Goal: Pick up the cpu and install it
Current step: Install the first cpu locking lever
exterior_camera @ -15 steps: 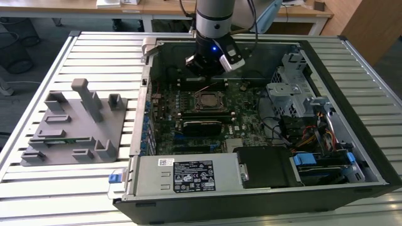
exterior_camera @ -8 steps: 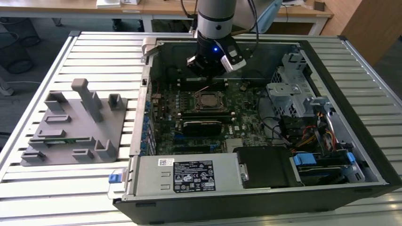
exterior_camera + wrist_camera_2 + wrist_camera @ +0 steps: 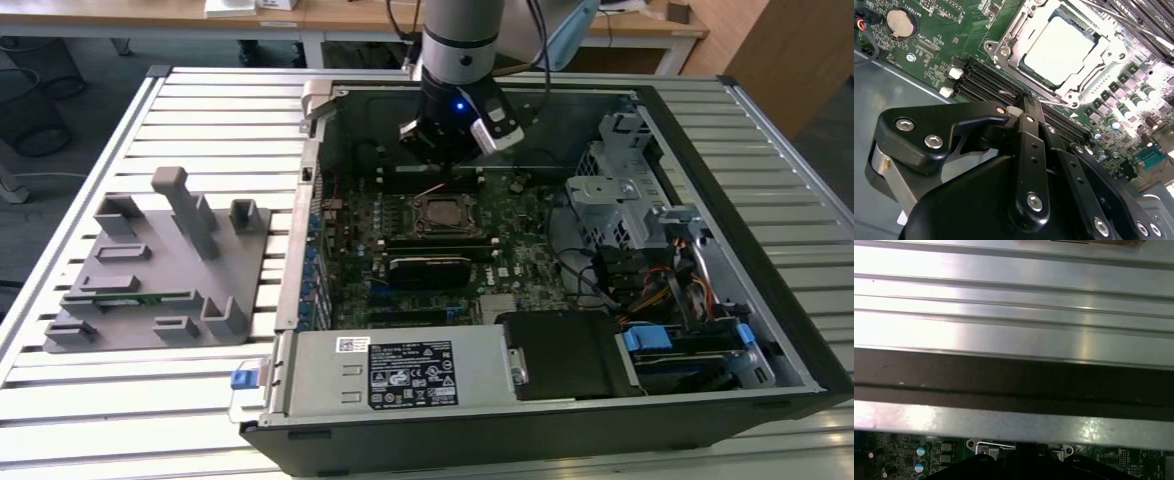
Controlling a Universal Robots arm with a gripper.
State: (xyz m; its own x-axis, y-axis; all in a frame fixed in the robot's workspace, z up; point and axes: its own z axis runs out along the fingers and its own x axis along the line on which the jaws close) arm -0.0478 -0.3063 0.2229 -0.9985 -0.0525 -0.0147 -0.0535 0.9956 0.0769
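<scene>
cpu [image 3: 1061, 50] sits seated in the socket frame [image 3: 1004, 50] at the motherboard's [image 3: 521, 265] centre, pale metal top showing, frame lying around it; looks placed already. gripper [image 3: 1026, 100] hangs inside the open computer case [image 3: 747, 170], toward its far edge, just off the socket over the memory slots [image 3: 984, 82]; fingers read as pressed together with nothing between them, so clenched and empty. grey tray [image 3: 154, 265] on the slatted table [image 3: 80, 400], well apart from the case.
</scene>
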